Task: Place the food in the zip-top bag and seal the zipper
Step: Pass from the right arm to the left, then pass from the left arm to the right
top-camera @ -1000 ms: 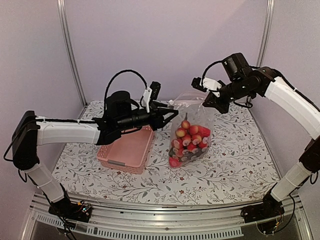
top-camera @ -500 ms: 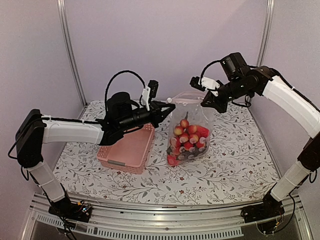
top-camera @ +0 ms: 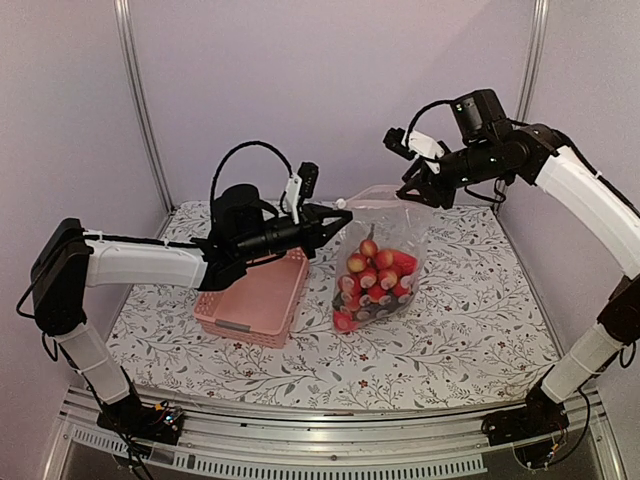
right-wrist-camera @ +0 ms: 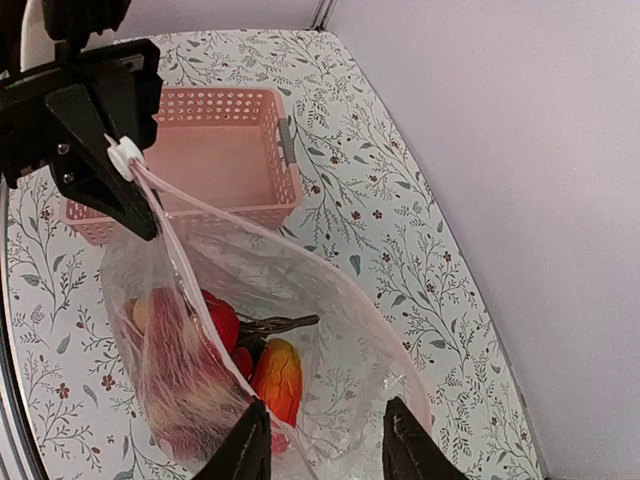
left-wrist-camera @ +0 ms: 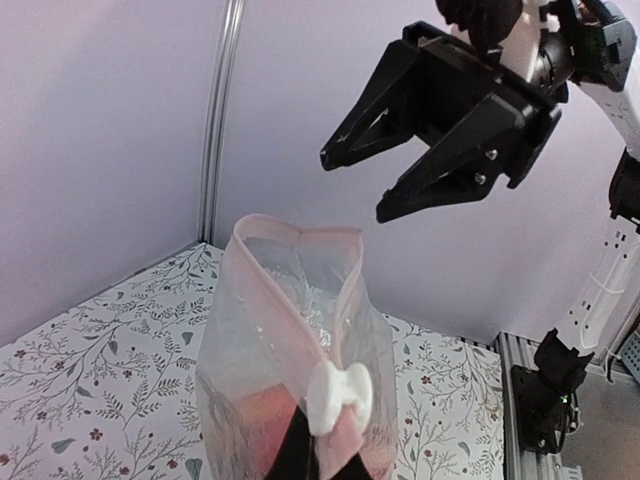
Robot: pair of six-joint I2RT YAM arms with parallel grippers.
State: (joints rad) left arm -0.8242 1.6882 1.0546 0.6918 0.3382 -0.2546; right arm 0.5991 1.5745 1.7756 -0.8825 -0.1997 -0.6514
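Observation:
The clear zip-top bag point(top-camera: 385, 240) stands on the table with its mouth open. The food point(top-camera: 378, 278) is heaped inside it: red berries, an orange piece point(right-wrist-camera: 278, 372) and dark pieces. My left gripper point(top-camera: 338, 214) is shut on the near end of the zipper point(left-wrist-camera: 300, 236), just below the white slider point(left-wrist-camera: 340, 395), and holds that corner up. My right gripper point(top-camera: 408, 195) is open and empty. It hangs just above the far side of the bag mouth, with its fingers point(right-wrist-camera: 245, 450) apart on either side of the rim. It also shows in the left wrist view point(left-wrist-camera: 356, 186).
The pink lattice basket point(top-camera: 255, 295) lies empty, left of the bag and under my left arm; it also shows in the right wrist view point(right-wrist-camera: 215, 150). The floral tablecloth point(top-camera: 470, 320) covers the table. Walls and metal posts point(top-camera: 140, 100) close in the back and sides.
My right gripper let go of the bag's far top corner, opened and rose slightly. The bag's far edge sagged a little. My left gripper kept its hold and barely moved.

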